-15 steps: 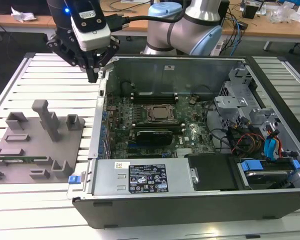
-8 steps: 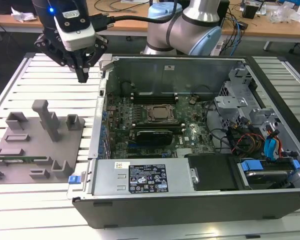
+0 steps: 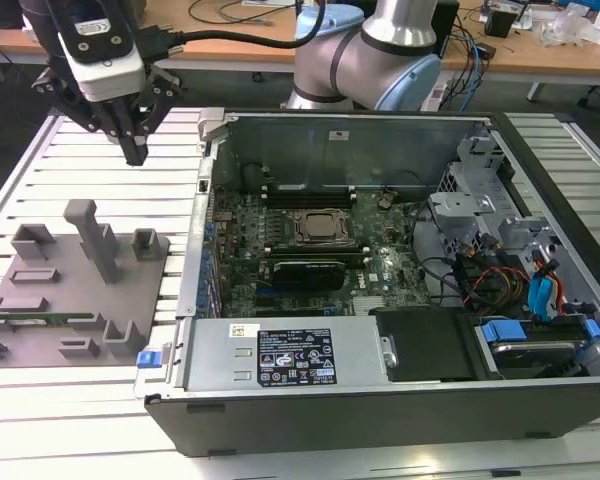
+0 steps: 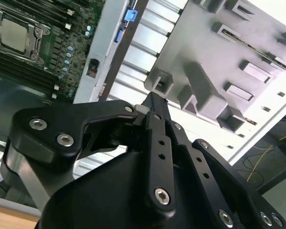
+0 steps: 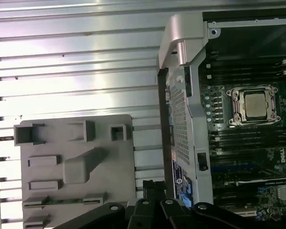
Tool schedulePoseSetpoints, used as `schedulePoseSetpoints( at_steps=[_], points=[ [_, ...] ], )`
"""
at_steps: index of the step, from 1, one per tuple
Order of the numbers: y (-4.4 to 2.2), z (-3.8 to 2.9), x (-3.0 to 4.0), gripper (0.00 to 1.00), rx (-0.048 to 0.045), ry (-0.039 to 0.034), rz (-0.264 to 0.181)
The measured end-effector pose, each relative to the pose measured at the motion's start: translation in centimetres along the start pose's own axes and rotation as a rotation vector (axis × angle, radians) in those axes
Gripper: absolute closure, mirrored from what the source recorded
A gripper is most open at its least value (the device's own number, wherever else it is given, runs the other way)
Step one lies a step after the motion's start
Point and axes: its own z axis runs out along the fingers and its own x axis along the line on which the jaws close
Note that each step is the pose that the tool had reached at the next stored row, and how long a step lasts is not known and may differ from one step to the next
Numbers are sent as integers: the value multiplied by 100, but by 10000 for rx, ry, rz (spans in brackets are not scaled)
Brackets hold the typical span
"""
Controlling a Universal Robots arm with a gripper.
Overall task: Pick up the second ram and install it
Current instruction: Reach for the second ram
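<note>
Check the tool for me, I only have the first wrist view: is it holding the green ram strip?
Observer: No. In the second wrist view the black tool is shut, nothing in it.
Operator: Touching anything?
Observer: No. In the exterior view it hangs above the slatted metal table, apart from the grey plastic tray and the open dark computer case.
Operator: Arm over the case?
Observer: No. The silver arm joint stands beyond the case's far wall.
</note>
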Motion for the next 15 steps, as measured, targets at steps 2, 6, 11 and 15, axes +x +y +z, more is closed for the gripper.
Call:
schedulePoseSetpoints(
  at_steps=[2,6,11,15],
  points=[
    [-6,-2,84,89,0,-1,0],
    [-17,-6,230,89,0,0,0],
    [-27,-8,358,89,0,0,-1],
    [-35,-11,471,89,1,0,1]
  ],
)
